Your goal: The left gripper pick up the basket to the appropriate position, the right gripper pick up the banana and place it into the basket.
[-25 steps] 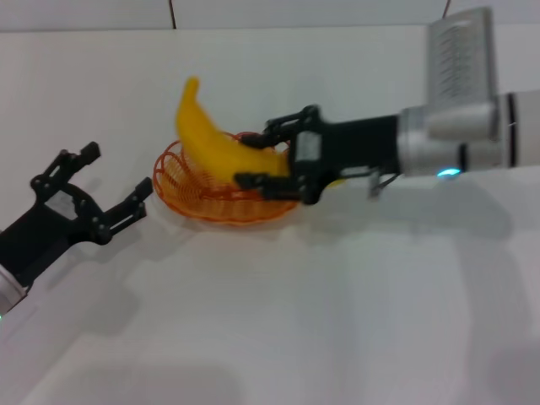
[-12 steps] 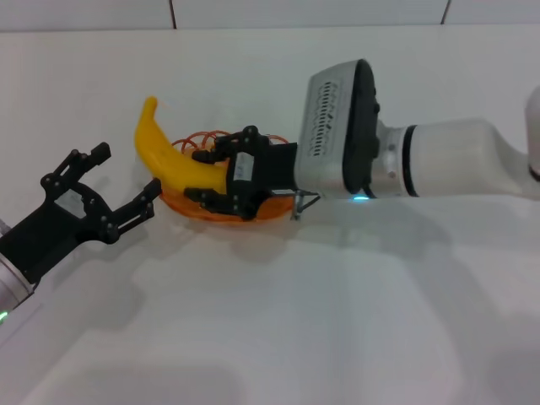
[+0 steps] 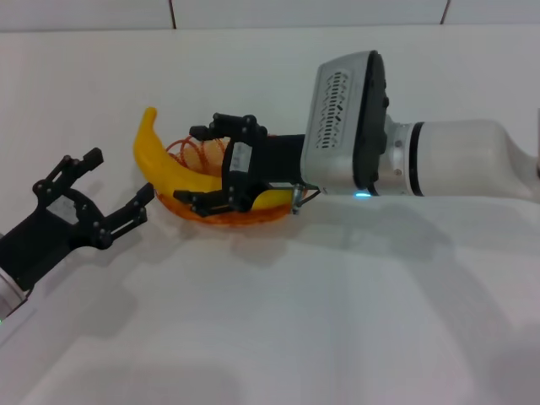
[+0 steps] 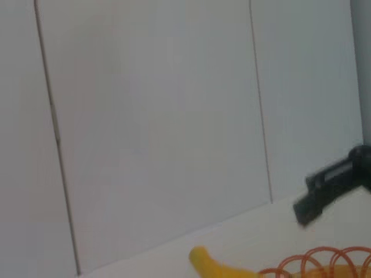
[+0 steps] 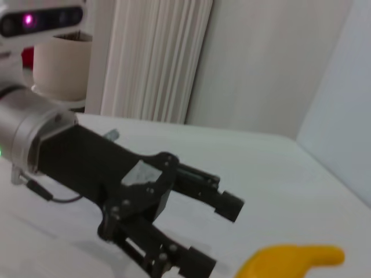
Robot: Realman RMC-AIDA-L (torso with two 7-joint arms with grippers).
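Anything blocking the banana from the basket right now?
Nothing visible. The banana already lies across the basket, one end jutting past the rim toward the left tool. The right tool sits open around the banana over the basket; the left tool is open, beside the basket.

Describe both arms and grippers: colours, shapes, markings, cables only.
The left gripper is a black two-fingered open-frame claw on a black arm, also visible in the right wrist view, where a silver wrist and thin cable show. The right gripper is a similar black claw with a small white label, behind it a silver-grey vented housing, white forearm and a lit cyan light.
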